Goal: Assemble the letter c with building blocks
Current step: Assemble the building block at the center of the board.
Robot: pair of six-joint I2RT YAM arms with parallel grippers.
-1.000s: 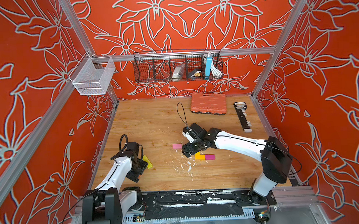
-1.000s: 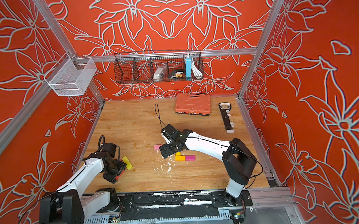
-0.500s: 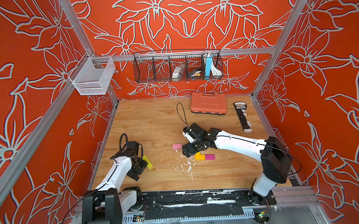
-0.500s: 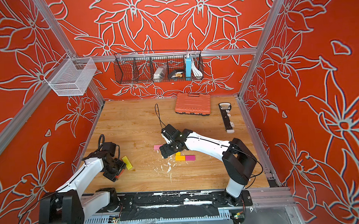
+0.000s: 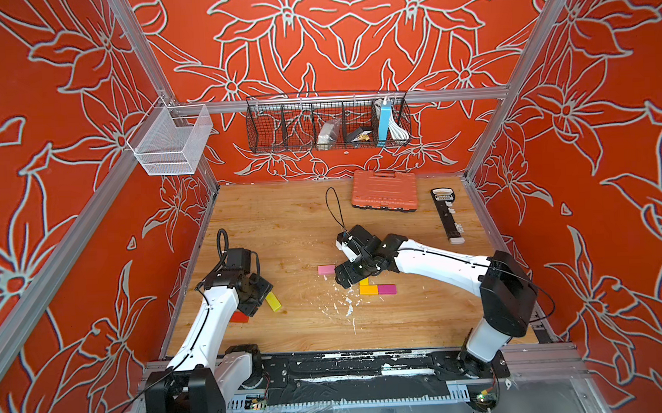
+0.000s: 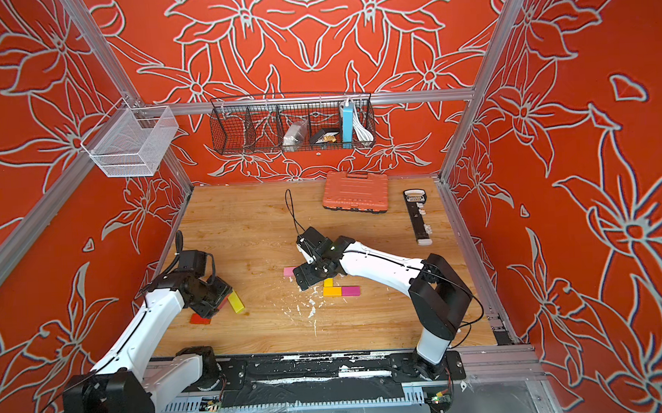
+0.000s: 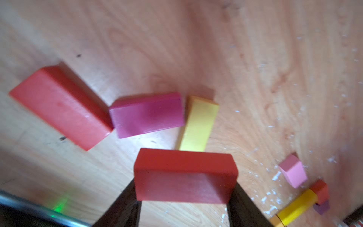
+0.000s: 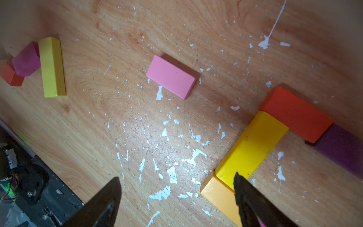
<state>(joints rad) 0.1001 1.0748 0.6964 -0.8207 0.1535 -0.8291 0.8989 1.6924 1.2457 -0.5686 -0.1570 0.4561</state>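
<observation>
Both top views are bright and evenly lit, walls [image 5: 49, 112] bowing at the edges. The left wrist view is blurred throughout. The right wrist view is sharp around the pink block [image 8: 170, 76], which casts a short shadow.

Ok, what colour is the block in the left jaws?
Red block, clearest in the left wrist view.

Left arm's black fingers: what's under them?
Fingers clamp a flat dark-red block; beyond lie an orange-red block, magenta block and yellow bar. Wood directly beneath is covered.
</observation>
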